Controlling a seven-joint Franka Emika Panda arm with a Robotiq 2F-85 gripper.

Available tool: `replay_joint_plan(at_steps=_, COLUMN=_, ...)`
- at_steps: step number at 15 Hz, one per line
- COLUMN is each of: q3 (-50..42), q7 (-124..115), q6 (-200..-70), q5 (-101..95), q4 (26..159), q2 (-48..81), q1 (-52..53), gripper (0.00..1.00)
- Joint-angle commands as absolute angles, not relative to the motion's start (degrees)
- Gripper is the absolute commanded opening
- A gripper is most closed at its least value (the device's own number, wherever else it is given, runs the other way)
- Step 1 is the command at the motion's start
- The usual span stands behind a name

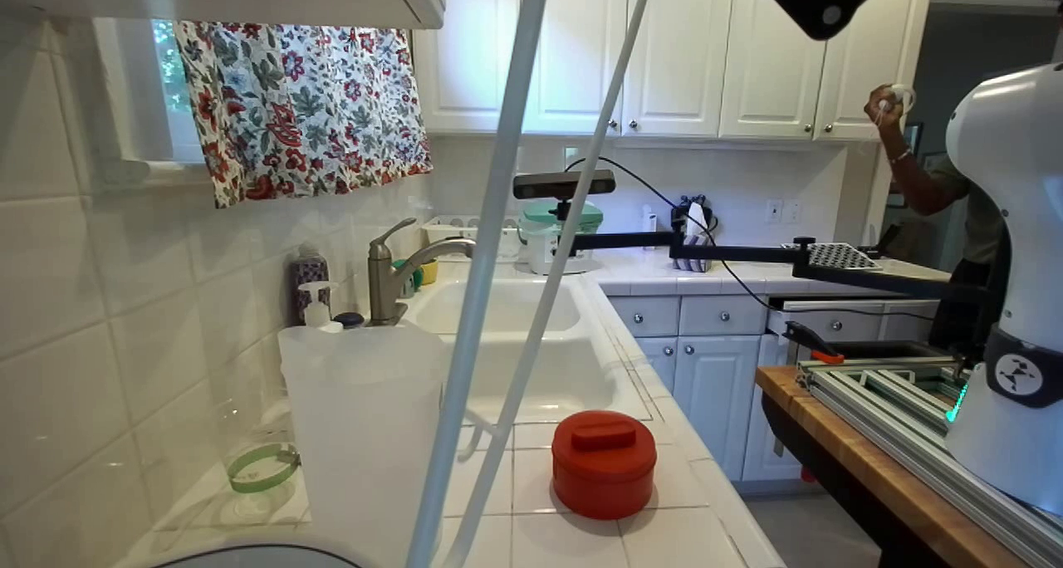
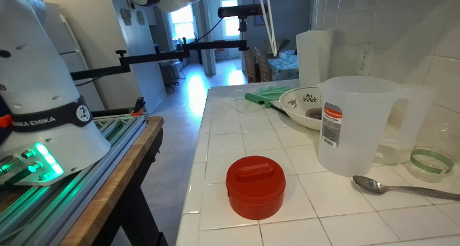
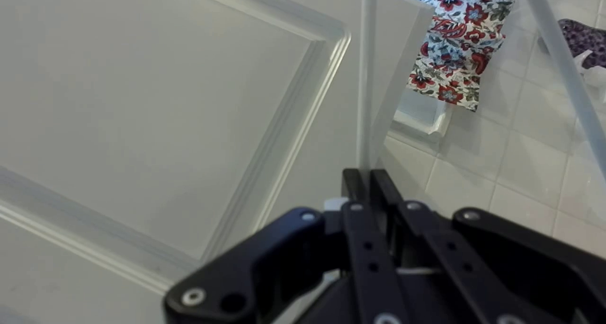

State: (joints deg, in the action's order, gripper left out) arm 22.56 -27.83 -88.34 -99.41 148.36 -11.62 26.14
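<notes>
My gripper (image 3: 364, 177) is nearly closed on a long pale rod in the wrist view, the rod running out from between its fingertips. The rod belongs to a white two-rod piece (image 3: 367, 77) that looks like a plastic clothes hanger. In an exterior view its rods (image 1: 498, 178) slant down across the picture, with a small hook between them. In an exterior view the rods (image 2: 267, 23) hang in the air above the counter and meet at the bottom. The jaws are out of view in both exterior views. A white cabinet door (image 3: 165, 101) fills the wrist view's left.
A red lidded container (image 1: 604, 468) stands on the tiled counter (image 2: 230, 141). A clear jug (image 2: 354, 131), a spoon (image 2: 373, 185), a glass (image 2: 429, 163) and a bowl (image 2: 302, 114) are nearby. A sink (image 1: 531, 377), faucet (image 1: 386, 281), floral curtain (image 1: 307, 111) and camera boom (image 1: 731, 252) also show.
</notes>
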Motion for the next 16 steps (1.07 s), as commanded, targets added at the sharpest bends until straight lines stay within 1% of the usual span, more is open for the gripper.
replay_joint_plan(at_steps=1, q3=22.6, q7=-24.5, q6=-88.9, q5=-100.7, q4=147.5, q2=-12.8, q1=26.1, gripper=0.02)
replay_joint_plan(at_steps=9, q3=23.1, q7=-21.4, q6=-89.4, q5=-100.6, q4=144.7, q2=-11.4, q1=26.0, gripper=0.02)
replay_joint_plan(at_steps=16, q3=22.8, q7=-22.4, q6=-89.8, q5=-100.4, q4=145.2, q2=-11.6, q1=25.8, gripper=0.02)
